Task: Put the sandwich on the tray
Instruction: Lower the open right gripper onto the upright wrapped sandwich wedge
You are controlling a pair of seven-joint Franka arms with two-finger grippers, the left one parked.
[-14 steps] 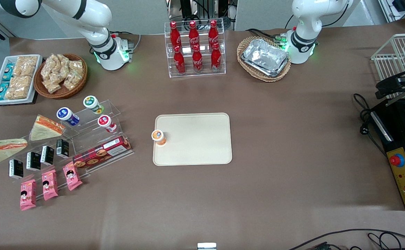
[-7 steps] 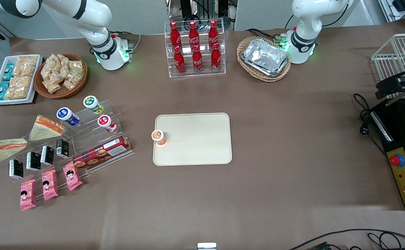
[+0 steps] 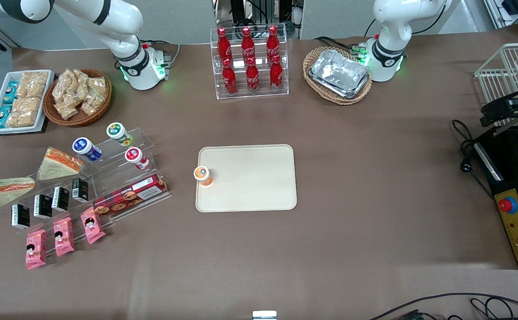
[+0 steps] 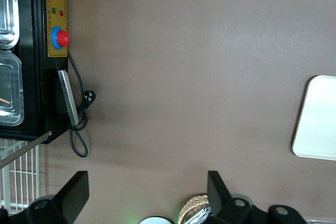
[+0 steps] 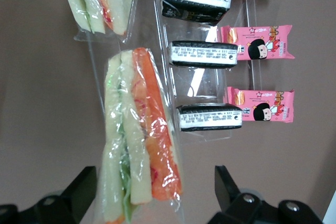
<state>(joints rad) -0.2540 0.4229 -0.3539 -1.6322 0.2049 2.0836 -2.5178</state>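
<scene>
Claw (image 5: 152, 203) poised directly above the sandwich (image 5: 139, 135), fingers spread wide, one on each side of the wedge, nothing gripped. In the front view the claw is all but out of frame at the working arm's end of the table (image 3: 374, 178).

Sandwich (image 3: 2, 190) lies on a clear acrylic stand (image 5: 157, 56), beside the shorter wedge (image 3: 59, 163) and just by the black cartons (image 5: 202, 54). Tray (image 3: 250, 178) is well apart, mid-table, with an orange-lidded cup (image 3: 203, 175) at its edge.

Handling judgement: light, soft bread in clear film. Slippery wrap, filling will squash under hard pinch. I would close across the broad bread faces at the thick end, moderate force only. The thin tip looks too floppy to hold. Risk: film sliding in the fingers, or the wedge sagging once lifted. Keep clear of the cup when setting down.
</scene>
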